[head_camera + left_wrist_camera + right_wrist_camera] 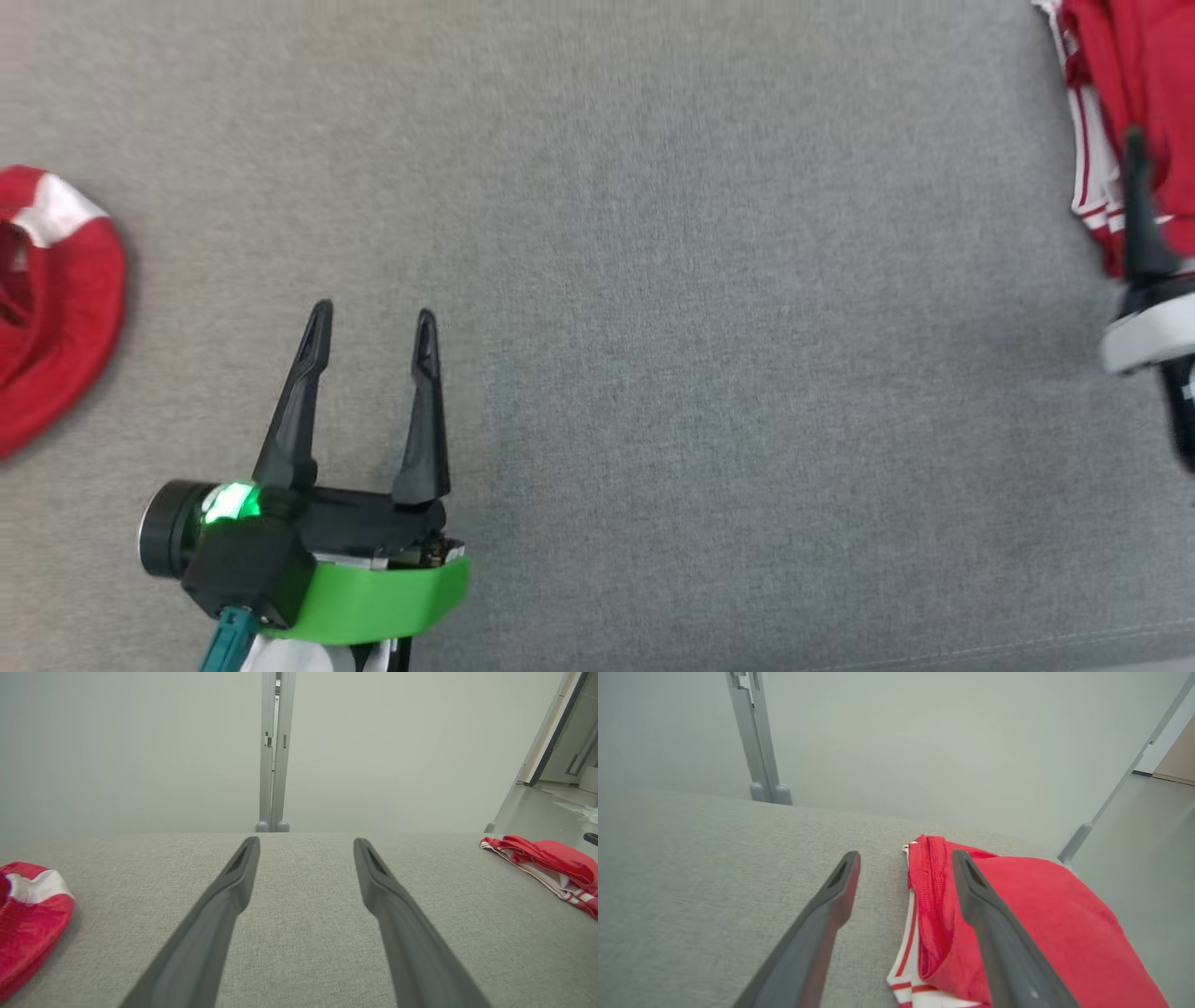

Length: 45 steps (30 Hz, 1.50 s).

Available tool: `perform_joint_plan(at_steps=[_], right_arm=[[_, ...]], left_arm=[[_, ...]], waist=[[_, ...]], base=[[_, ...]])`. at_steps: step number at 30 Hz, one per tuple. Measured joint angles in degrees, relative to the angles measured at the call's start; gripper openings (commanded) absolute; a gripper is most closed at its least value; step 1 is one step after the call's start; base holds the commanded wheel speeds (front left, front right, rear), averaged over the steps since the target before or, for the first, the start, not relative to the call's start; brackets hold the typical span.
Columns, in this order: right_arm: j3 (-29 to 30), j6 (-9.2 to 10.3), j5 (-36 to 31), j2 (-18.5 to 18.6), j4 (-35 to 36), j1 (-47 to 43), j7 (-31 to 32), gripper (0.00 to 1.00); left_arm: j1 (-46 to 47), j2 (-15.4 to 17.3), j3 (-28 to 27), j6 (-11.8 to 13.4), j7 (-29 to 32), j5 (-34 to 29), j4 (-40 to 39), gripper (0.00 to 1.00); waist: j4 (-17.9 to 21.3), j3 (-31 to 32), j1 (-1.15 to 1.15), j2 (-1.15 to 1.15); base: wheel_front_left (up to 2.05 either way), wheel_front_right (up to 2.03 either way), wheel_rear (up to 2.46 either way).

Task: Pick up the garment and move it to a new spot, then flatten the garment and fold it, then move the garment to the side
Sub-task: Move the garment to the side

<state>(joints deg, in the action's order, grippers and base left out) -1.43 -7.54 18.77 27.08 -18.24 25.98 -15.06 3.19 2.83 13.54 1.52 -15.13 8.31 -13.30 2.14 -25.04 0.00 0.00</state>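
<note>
The garment [1111, 47] is a folded red piece with white striped trim, lying at the far right of the grey table [700, 327]; it also appears in the left wrist view [551, 856] and close up in the right wrist view [1041, 905]. My right gripper [906, 856] is open, with one finger over the garment's left edge and the other over bare cloth. One of its fingers [1141, 224] shows at the head view's right edge. My left gripper [373, 315] is open and holds nothing at the lower left, over bare table [306, 843].
A second red garment with a white patch [56, 308] lies crumpled at the table's left edge [28, 914]. A grey post [275, 751] stands behind the table's far edge. The folded garment lies close to the table's right edge, with floor beyond.
</note>
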Motion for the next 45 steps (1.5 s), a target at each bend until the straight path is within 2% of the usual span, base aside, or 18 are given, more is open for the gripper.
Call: perform_joint_plan(at_steps=[7,12,17,24,29,45], right_arm=[[1.57,0.0,-2.15,-12.84,7.58,-7.93,0.0,1.0],[-4.61,0.0,-4.13,-17.55,10.25,-14.53,0.0,1.0],[-8.13,0.0,-6.05,-19.64,11.6,-20.97,0.0,1.0],[-6.15,0.02,-8.18,-21.84,13.65,-27.74,0.0,1.0],[-5.61,0.01,-8.99,-22.3,13.97,-31.34,0.0,1.0],[-6.31,0.01,-8.95,-22.87,13.6,-33.01,0.0,1.0]], left_arm=[[-4.39,-0.01,-3.93,0.52,0.0,2.14,3.47,1.0],[-7.82,0.01,-6.11,0.18,0.01,1.9,5.68,1.0],[-11.45,0.01,-7.26,0.51,0.0,1.52,7.01,1.0],[-14.49,0.01,-7.53,-0.54,0.0,-1.08,7.66,1.0],[-17.57,0.0,-7.92,-1.02,0.0,-0.33,8.02,1.0],[-19.09,0.0,-7.89,-0.79,0.0,1.51,11.07,1.0]], waist=[[-1.0,8.5,0.0,0.0],[-1.24,14.21,0.0,0.0],[-1.3,19.46,0.0,0.0],[-1.39,25.51,0.0,0.0],[-1.2,28.69,0.0,0.0],[-1.43,30.58,0.0,0.0]], base=[[0.0,0.0,0.0],[0.0,0.0,0.0],[0.0,0.0,0.0],[0.0,0.0,0.0],[0.0,0.0,0.0],[0.0,0.0,0.0]])
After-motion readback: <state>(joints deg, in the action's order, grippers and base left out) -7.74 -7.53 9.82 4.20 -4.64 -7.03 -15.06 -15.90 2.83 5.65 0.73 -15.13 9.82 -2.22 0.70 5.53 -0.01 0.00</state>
